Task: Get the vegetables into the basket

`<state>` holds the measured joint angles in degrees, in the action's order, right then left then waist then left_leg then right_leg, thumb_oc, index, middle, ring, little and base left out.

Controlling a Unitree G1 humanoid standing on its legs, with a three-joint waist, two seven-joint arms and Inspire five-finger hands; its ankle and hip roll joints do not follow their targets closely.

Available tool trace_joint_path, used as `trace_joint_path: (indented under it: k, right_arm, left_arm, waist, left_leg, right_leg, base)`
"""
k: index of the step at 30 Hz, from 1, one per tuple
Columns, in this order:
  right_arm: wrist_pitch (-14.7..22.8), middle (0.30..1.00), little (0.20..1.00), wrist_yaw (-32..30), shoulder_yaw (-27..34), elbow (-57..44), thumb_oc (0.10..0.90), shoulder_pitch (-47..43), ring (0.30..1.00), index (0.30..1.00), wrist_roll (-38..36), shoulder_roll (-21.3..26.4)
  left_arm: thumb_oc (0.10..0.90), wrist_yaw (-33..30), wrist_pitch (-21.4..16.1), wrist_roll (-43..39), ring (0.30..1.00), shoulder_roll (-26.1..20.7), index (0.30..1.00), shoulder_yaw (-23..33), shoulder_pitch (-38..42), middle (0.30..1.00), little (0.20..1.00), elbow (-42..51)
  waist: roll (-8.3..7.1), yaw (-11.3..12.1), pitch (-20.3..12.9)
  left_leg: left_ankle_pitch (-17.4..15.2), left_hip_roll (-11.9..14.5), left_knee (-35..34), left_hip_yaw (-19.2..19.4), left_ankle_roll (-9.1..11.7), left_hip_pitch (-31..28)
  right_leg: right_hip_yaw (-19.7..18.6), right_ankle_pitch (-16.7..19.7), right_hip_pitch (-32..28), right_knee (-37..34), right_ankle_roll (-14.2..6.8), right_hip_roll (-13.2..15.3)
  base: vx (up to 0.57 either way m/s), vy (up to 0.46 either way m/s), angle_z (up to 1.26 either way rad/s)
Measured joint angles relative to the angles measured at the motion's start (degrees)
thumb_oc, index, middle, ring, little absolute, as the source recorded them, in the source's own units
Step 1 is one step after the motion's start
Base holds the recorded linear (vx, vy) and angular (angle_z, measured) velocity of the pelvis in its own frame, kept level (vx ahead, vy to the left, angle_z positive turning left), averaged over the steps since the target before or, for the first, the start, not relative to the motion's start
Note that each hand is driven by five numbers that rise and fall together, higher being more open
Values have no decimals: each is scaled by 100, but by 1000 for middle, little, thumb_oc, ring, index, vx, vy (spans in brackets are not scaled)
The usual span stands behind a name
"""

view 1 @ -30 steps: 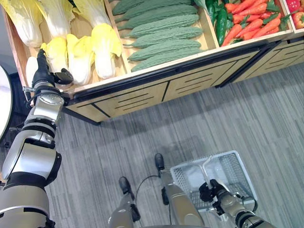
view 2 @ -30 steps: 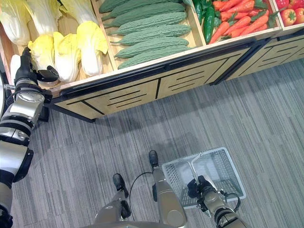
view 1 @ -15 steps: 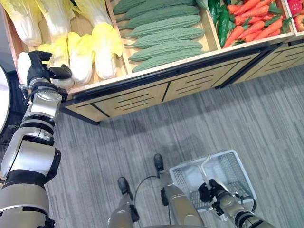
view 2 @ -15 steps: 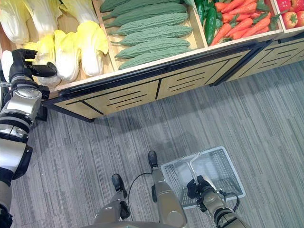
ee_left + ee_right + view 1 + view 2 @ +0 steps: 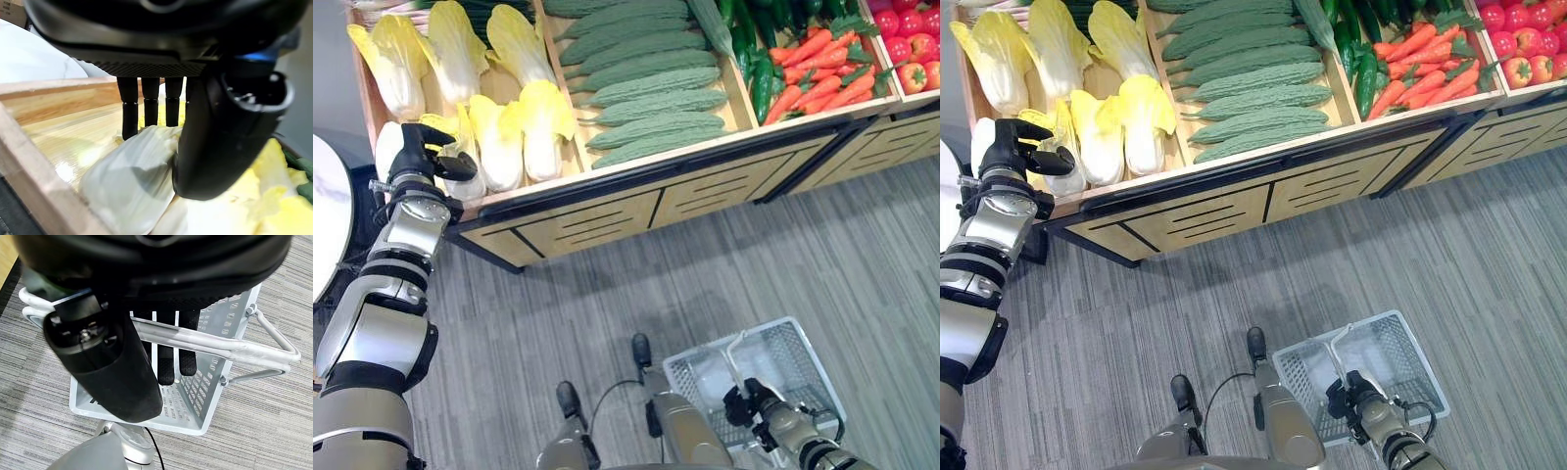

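Fingers that stood straight beside the cabbages a second ago now curl over the end one.

Left hand (image 5: 423, 157) is closing on a napa cabbage (image 5: 129, 181), its fingers (image 5: 131, 110) over the pale leaves and its thumb (image 5: 215, 142) against the side, in the wooden display bin (image 5: 499, 201); more yellow cabbages (image 5: 521, 132) lie just beside it, bitter gourds (image 5: 651, 98) further along. Right hand (image 5: 1356, 397) is closed round the handle (image 5: 205, 343) of the light grey plastic basket (image 5: 793, 343), which hangs just below it over the grey floor (image 5: 803, 245); nothing can be made out inside it.
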<state>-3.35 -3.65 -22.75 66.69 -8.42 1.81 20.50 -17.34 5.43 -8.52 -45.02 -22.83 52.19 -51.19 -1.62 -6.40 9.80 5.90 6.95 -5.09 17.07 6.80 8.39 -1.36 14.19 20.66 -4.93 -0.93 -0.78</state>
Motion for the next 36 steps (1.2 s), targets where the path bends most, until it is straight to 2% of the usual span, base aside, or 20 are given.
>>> trace_joint_path:
  k: [1, 5, 7, 9, 11, 13, 19, 23, 29, 32, 34, 36]
  right_arm:
    - [0, 300, 300, -2, 4, 29, 400, 13, 300, 300, 7, 18]
    - [-26, 300, 300, 79, 225, 175, 400, 16, 300, 300, 60, 136]
    - [-36, 300, 300, 128, 227, 194, 400, 16, 300, 300, 69, 180]
    - [-62, 300, 300, 142, 350, 237, 400, 151, 300, 300, 80, 188]
    - [-64, 300, 300, 148, 399, 233, 400, 204, 300, 300, 116, 183]
    - [-91, 300, 300, 188, 463, 252, 400, 245, 300, 300, 216, 180]
    - [-112, 300, 300, 285, 491, 252, 400, 391, 300, 300, 311, 156]
    - [-139, 300, 300, 335, 501, 312, 400, 530, 300, 300, 501, -1]
    - [-147, 300, 300, 352, 507, 349, 400, 677, 300, 300, 529, -49]
    - [-192, 300, 300, 365, 666, 377, 400, 720, 300, 300, 531, -68]
    - [-277, 300, 300, 359, 676, 372, 400, 730, 300, 300, 544, -66]
    - [-294, 300, 300, 373, 683, 373, 400, 766, 300, 300, 636, -69]
  left_arm:
    - [400, 7, -11, 58, 300, -45, 300, -3, -72, 300, 300, 144]
    - [400, 57, 7, 98, 300, -160, 300, 107, -612, 300, 300, 951]
    - [400, 71, 6, 176, 300, -201, 300, 137, -799, 300, 300, 1190]
    - [400, 126, -8, 183, 300, -316, 300, 283, -1305, 300, 300, 1719]
    - [400, 133, 15, 191, 300, -329, 300, 318, -1374, 300, 300, 1737]
    - [400, 138, 20, 266, 300, -330, 300, 605, -1741, 300, 300, 1994]
    - [400, 172, 22, 405, 300, -355, 300, 1044, -2479, 300, 300, 2416]
    - [400, 188, 21, 424, 300, -356, 300, 1147, -2765, 300, 300, 2719]
    - [400, 311, 22, 533, 300, -343, 300, 1310, -3172, 300, 300, 3016]
    - [400, 435, 19, 527, 300, -242, 300, 1455, -3543, 300, 300, 3559]
    - [400, 538, 26, 523, 300, 117, 300, 1585, -3795, 300, 300, 3819]
    - [400, 684, 20, 523, 300, 411, 300, 1684, -4221, 300, 300, 4530]
  waist:
    - [32, 85, 21]
    - [217, 184, 104]
    - [229, 269, 109]
    - [233, 301, 101]
    - [225, 412, 77]
    - [224, 398, 72]
    - [113, 413, -103]
    - [-71, 414, -406]
    - [-89, 419, -478]
    - [-69, 427, -490]
    - [29, 419, -589]
    - [89, 418, -621]
  left_leg:
    - [-4, 6, 0, -66, 3, -117]
    - [-155, 39, -2, -257, 50, -480]
    - [-161, 35, -3, -318, 47, -560]
    - [-176, 18, -1, -437, 33, -709]
    - [-190, 6, -2, -502, 31, -722]
    - [-208, -12, -2, -557, 4, -831]
    - [-305, -81, -3, -576, -60, -1122]
    - [-336, -127, -2, -575, -98, -1177]
    - [-342, -145, -3, -574, -108, -1264]
    - [-345, -160, -3, -581, -114, -1324]
    - [-356, -165, -3, -594, -131, -1365]
    - [-370, -189, -4, -623, -153, -1465]
  right_leg:
    - [3, -55, -114, 0, -20, 2]
    - [91, -188, -515, -3, -48, 1]
    - [161, -229, -628, -4, -30, 28]
    - [221, -267, -827, -5, -24, 53]
    - [279, -327, -878, -2, -13, 87]
    - [308, -294, -1011, -2, -74, 105]
    - [329, -319, -1319, -3, -97, 174]
    - [332, -380, -1375, -5, -179, 227]
    - [330, -398, -1462, -18, -204, 269]
    - [333, -399, -1527, -31, -204, 274]
    - [341, -405, -1576, -34, -210, 296]
    - [352, -412, -1690, -34, -216, 306]
  base:
    - [46, 76, 7]
    - [10, 51, 9]
    - [-4, 49, 17]
    - [6, 65, 27]
    - [12, 70, 18]
    - [15, 36, 13]
    - [15, 56, 3]
    - [4, 28, 0]
    - [-1, 6, 0]
    - [0, 0, 0]
    - [0, 0, 0]
    - [-11, 34, 6]
